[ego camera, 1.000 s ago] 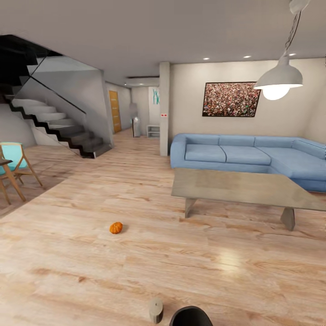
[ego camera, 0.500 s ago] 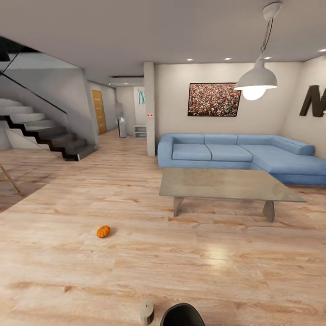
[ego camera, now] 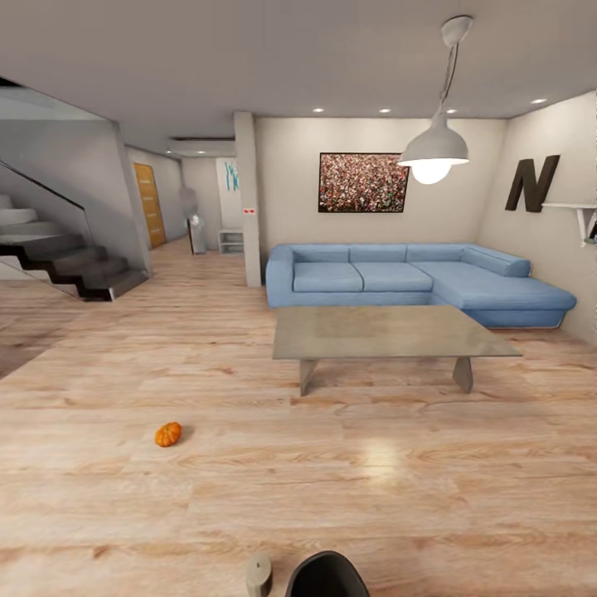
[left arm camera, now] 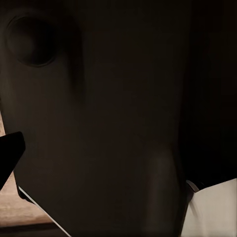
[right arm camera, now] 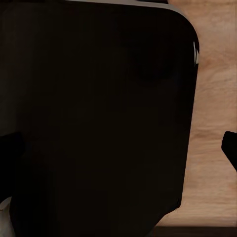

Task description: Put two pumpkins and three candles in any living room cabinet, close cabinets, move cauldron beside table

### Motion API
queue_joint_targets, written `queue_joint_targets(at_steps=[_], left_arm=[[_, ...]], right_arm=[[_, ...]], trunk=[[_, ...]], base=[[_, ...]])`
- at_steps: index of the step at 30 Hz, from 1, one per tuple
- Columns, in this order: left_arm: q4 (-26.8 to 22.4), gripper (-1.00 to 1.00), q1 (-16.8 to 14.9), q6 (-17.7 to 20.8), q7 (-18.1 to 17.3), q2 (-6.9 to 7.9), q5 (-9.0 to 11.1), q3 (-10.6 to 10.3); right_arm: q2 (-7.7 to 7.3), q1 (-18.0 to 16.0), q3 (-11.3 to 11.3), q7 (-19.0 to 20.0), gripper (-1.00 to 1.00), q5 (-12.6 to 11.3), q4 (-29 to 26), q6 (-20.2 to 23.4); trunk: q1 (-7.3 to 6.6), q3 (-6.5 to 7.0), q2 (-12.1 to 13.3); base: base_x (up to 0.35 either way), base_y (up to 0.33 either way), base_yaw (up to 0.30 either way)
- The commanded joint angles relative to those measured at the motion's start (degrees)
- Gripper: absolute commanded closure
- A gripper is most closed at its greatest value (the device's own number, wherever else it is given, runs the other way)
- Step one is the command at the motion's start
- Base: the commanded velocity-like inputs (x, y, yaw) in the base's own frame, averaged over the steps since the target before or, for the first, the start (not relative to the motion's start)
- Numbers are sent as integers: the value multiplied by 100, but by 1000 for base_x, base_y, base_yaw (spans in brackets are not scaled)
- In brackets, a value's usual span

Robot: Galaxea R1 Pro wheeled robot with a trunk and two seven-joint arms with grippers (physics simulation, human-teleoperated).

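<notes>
Whether either set of jaws is spread or pressed together cannot be told, since dark robot body blocks both wrist cameras. One pumpkin (ego camera: 167, 434) lies on the plank floor (ego camera: 398, 489), well ahead of them; drive close before reaching. Farther off stand one table (ego camera: 390, 332) and one sofa (ego camera: 414, 280).

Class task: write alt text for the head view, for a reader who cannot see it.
A small orange pumpkin lies on the wood floor of a living room, left of a low grey table. Behind the table stands a blue corner sofa under a framed picture and a hanging lamp; stairs rise at far left.
</notes>
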Motion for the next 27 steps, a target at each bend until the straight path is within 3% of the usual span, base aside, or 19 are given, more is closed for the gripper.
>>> queue_joint_targets(at_steps=[1, 27], left_arm=[[-12, -100, 4, 3, -3, 0, 2, 0], [-12, -100, 4, 3, -3, -9, 2, 8]], right_arm=[[0, -2, -1, 1, -100, 2, 2, -14], [-17, -2, 8, 1, -100, 11, -7, -14]], trunk=[[0, -4, -3], [0, -4, -3]], base=[[0, 135, -18], [0, 12, -2]])
